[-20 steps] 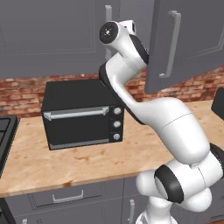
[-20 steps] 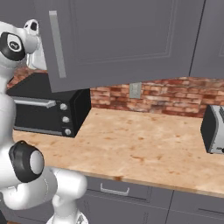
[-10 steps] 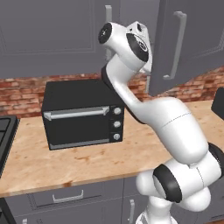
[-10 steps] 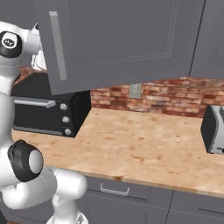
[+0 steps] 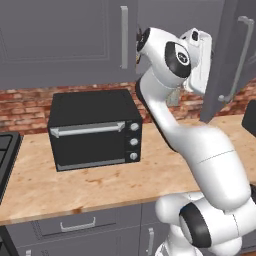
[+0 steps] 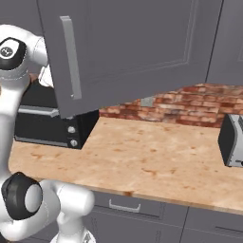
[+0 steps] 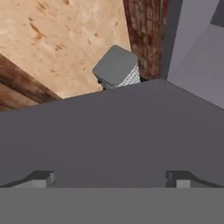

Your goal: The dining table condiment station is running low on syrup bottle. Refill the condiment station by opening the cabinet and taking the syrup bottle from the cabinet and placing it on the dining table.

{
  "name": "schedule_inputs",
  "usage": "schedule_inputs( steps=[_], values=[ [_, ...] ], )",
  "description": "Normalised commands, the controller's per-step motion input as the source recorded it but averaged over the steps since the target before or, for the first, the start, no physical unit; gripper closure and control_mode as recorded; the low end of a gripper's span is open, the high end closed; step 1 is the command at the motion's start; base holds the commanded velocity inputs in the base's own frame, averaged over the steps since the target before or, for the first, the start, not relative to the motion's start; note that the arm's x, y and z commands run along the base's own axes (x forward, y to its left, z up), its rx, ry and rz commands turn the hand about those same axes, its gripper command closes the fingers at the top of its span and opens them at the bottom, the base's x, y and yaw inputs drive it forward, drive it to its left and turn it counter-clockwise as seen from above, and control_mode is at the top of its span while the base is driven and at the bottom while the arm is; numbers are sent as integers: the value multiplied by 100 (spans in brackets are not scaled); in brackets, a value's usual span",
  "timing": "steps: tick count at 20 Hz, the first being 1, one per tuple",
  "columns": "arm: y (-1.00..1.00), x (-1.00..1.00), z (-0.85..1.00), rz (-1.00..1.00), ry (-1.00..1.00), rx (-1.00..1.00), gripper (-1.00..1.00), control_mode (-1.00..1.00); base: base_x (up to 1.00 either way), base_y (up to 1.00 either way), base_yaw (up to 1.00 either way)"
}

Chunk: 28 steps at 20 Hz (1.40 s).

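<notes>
The cabinet door [image 6: 133, 45] is seen swung well out in the upper half of the right base view, its long silver bar handle [image 6: 71, 64] near the upper left. In the left base view the same open door [image 5: 235, 55] stands at the upper right, just beside the raised wrist. Compared with a second ago, the arm has swung to the right with the door — the hand is still behind the open door, pushing it wider.

In the hand view the gripper [image 7: 111, 177] is held with its fingertips [image 7: 41, 178] spread wide and nothing between them; a flat grey surface lies across the lower frame, and a grey toaster [image 7: 116, 68] sits on the worktop near the top centre.

The opening step appears still under way. The syrup bottle cannot be made out — it is presumably inside the cabinet, so pushing the door further open is judged to come next.

The black toaster oven [image 5: 95, 130] rests at centre left of the left base view.
</notes>
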Motion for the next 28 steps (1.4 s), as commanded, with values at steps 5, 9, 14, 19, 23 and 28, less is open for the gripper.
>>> schedule_inputs(
  steps=[5,9,14,19,23,28],
  values=[
    [-100,-100,0,-16,-7,3,-100,-100,0,0,0],
    [-100,-99,0,-6,-17,13,-100,-100,0,0,0],
    [-100,-88,0,-1,-19,16,-100,-100,0,0,0],
    [-85,-60,0,-1,-24,14,-100,-100,0,0,0],
    [-52,-36,0,-1,-28,17,-100,-100,0,0,0],
    [5,-22,1,8,-47,24,-100,-100,0,0,0]
  ],
)
